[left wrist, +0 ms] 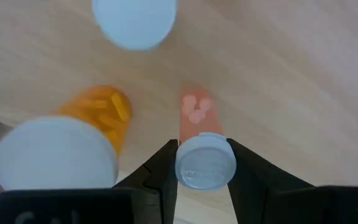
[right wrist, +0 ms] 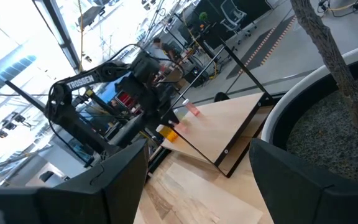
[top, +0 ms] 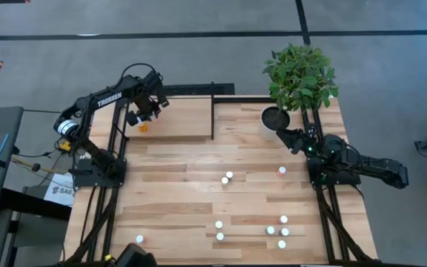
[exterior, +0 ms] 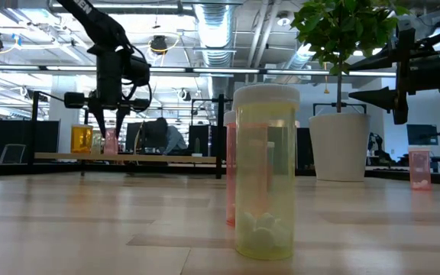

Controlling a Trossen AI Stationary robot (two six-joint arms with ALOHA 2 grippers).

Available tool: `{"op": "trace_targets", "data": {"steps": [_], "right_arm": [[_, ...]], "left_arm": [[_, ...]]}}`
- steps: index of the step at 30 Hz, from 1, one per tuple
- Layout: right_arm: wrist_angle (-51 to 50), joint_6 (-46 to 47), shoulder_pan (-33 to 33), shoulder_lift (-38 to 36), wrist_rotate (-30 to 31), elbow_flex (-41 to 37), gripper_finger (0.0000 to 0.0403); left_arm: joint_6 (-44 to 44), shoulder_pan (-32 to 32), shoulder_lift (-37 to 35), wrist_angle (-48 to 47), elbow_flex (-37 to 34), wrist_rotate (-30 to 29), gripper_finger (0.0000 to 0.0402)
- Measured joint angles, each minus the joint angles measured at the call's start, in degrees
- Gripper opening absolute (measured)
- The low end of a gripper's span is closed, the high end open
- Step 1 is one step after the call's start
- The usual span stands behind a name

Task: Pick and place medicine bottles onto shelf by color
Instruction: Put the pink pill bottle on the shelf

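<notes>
While clamped by the left tool [left wrist: 199, 163], pink bottle [left wrist: 199, 155] over shelf [top: 176, 119] beside orange bottle [left wrist: 101, 118]; right tool [top: 284, 136] wide by plant pot [top: 273, 119].

Light: I see bright ceiling lamps [exterior: 160, 43] glaring.
Focus: near bottle [exterior: 265, 171] soft, left wrist view blurred.

Overhead, table-level and two wrist views, all sharing the shelf [top: 170, 119].
</notes>
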Motion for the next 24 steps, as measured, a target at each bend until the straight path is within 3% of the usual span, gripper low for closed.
{"op": "trace_targets", "data": {"steps": [7, 24], "right_arm": [[0.0, 0.0, 0.0, 0.0, 0.0, 0.0, 0.0302], [0.0, 0.0, 0.0, 0.0, 0.0, 0.0, 0.0302]], "left_arm": [[1.3, 1.2, 3.4, -5.3, 4.1, 0.2, 0.0096], [1.0, 1.4, 3.6, -6.4, 4.2, -1.0, 0.0096]]}}
